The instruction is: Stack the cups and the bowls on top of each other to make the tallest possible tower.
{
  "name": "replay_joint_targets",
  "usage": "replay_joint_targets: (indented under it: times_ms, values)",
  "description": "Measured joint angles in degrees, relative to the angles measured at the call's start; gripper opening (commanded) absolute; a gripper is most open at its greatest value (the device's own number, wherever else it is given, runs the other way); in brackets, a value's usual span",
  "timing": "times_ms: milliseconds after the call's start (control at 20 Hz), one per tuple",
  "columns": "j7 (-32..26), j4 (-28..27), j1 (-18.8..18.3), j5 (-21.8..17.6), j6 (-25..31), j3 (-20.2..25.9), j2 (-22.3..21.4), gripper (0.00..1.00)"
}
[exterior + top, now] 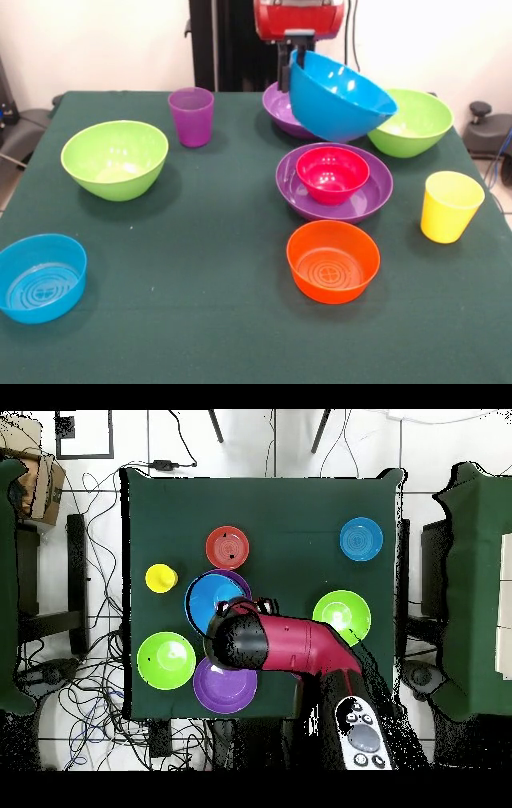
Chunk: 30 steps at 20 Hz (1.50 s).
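Observation:
My gripper (290, 64) is shut on the rim of the large blue bowl (338, 96) and holds it tilted in the air. It hangs over the far side of a wide purple bowl (368, 196) with the small red-pink bowl (332, 174) nested in it. In the overhead view the blue bowl (210, 600) covers that pair. A second wide purple bowl (276, 108) sits behind. The orange bowl (332, 260), the yellow cup (450, 206), the purple cup (191, 116), two lime green bowls (114, 158) (416, 120) and the small blue bowl (40, 276) stand apart.
The dark green table (200, 240) carries everything. In the overhead view my arm (295, 642) reaches across the table's near side, over the spot where the purple cup stands. Cables and chairs ring the table.

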Motion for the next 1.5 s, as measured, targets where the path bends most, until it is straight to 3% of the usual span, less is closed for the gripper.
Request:
replay_joint_targets:
  times_ms: [650, 1050, 1500]
  values:
    - [0.0, -8.1, 0.36, 0.17, -0.01, 0.0, 8.3, 0.0]
    - [0.0, -8.8, 1.36, 0.15, 0.01, -0.07, 9.52, 0.0]
    - [0.01, -8.8, 4.43, 0.29, 0.1, -1.69, 8.09, 0.0]
